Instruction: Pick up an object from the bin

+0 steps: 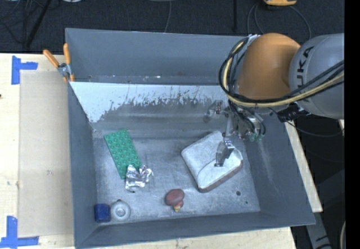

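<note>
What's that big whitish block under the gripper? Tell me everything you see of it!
The whitish block is a thick slab with rounded corners. Its top is pale grey-white, and a brown layer shows along its lower edge, like a sponge's backing. It lies askew on the floor of the bin, in the view's right half, apart from the other things. The gripper is over its right part; whether they touch I cannot tell.

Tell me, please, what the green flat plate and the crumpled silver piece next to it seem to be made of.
The green plate looks like hard plastic, matte, with regular rows of studs like a building-brick baseplate. The crumpled piece is probably metal foil: shiny, sharp creases and bright glints, though a metallised wrapper is possible.
</note>
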Robot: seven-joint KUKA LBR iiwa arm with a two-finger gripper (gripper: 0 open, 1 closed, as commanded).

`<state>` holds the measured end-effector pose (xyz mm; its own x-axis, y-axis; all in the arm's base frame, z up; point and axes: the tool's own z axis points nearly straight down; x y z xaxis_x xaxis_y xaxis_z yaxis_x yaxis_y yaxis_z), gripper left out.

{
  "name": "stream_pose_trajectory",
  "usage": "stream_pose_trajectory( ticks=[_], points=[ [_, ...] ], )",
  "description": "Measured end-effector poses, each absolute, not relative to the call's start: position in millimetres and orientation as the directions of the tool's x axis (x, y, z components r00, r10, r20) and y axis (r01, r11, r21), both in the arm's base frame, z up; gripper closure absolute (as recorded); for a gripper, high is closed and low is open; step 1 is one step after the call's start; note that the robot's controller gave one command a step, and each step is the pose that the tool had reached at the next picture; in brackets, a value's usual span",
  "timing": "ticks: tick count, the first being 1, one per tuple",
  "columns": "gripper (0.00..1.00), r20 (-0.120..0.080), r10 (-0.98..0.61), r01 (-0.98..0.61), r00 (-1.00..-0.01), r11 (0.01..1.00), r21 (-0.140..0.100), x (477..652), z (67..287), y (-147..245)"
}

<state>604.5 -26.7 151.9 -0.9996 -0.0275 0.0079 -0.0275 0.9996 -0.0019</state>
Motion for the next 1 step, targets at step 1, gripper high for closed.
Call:
stream_pose_trajectory(
  ticks=[1],
  points=[
    [0.0, -0.001, 0.026, 0.026, -1.0, 1.0, 0.003, 608.1, 82.2, 3.7]
  ],
)
